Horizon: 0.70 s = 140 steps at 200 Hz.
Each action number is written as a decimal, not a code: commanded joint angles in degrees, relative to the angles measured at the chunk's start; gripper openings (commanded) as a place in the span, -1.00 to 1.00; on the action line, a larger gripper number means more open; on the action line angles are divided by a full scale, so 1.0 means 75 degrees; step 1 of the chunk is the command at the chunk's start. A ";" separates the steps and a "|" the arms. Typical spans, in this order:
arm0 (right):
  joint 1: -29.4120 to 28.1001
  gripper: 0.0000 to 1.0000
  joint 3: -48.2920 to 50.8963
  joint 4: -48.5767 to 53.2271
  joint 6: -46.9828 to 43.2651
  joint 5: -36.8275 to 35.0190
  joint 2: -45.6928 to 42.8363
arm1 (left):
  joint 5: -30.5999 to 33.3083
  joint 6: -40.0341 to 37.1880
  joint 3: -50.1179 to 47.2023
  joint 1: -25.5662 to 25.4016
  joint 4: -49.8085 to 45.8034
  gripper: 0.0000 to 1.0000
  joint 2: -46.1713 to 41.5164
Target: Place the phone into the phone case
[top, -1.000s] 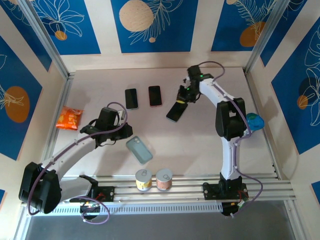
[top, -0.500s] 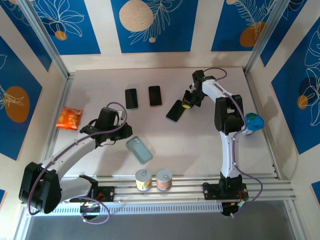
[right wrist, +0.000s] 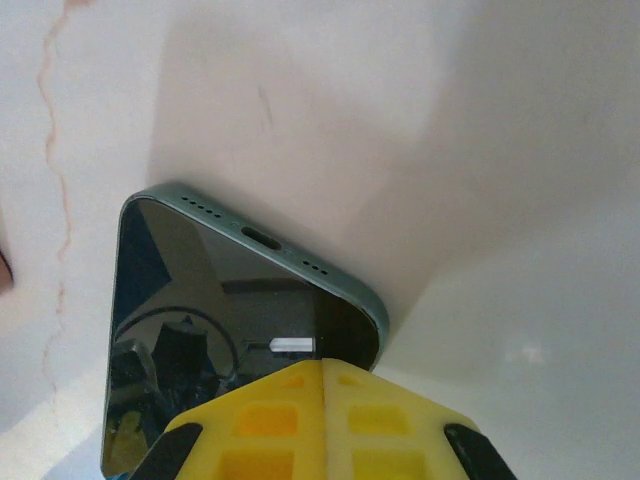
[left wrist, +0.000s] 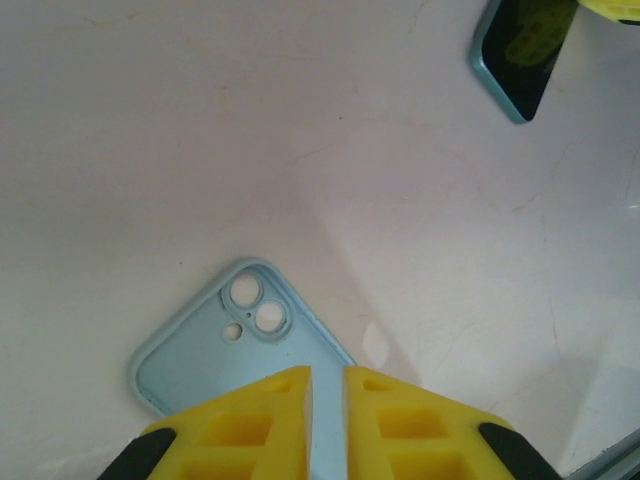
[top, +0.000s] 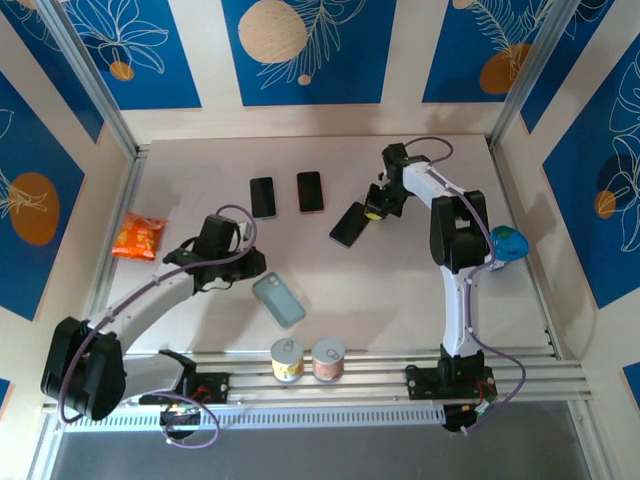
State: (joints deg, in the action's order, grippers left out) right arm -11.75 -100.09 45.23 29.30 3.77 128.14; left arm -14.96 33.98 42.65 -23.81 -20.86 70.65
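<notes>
The phone (top: 346,226), dark-screened with a teal rim, lies on the table right of centre. My right gripper (top: 372,212) is shut, its tips resting on the screen near the phone's far right end. In the right wrist view the closed yellow fingertips (right wrist: 325,362) sit over the phone (right wrist: 200,300) close to its port edge. The light blue phone case (top: 279,301) lies open side up nearer the front. My left gripper (top: 247,268) hovers at the case's upper left end. In the left wrist view the left gripper (left wrist: 327,370) is all but shut over the case (left wrist: 200,350), pinching nothing.
Two more phones (top: 262,196) (top: 310,191) lie side by side at the back. An orange snack bag (top: 138,237) is at the left wall. Two cans (top: 287,358) (top: 328,356) stand at the front rail, and a blue object (top: 507,243) sits at the right edge.
The right gripper swung right and down onto the phone's end. The phone still lies flat and has slid slightly left. The left arm has barely moved.
</notes>
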 commanded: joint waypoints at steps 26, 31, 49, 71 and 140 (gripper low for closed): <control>-0.0362 -1.00 0.2028 -0.0339 0.0824 0.0003 -0.1061 | -0.0296 0.0004 0.0666 -0.0351 0.0356 -0.68 0.0692; -0.0405 -1.00 0.2293 -0.0451 0.0978 -0.0030 -0.1231 | -0.0313 0.0025 0.0712 -0.0405 0.0392 -0.67 0.0767; -0.0546 -1.00 0.3306 -0.1075 0.1533 0.0025 -0.1932 | -0.0350 0.0108 0.0854 -0.0651 0.0529 -0.68 0.1015; -0.0610 -1.00 0.4246 -0.1705 0.2078 0.0093 -0.2704 | -0.0536 0.0212 0.1027 -0.1097 0.0783 -0.68 0.1398; -0.0933 -1.00 0.5446 -0.2214 0.2649 0.0219 -0.3712 | -0.1181 0.0638 0.1441 -0.2273 0.1711 -0.71 0.2991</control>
State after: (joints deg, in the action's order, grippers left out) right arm -17.19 -62.35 30.24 46.30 4.27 103.26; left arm -22.04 38.09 50.24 -38.85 -9.96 90.48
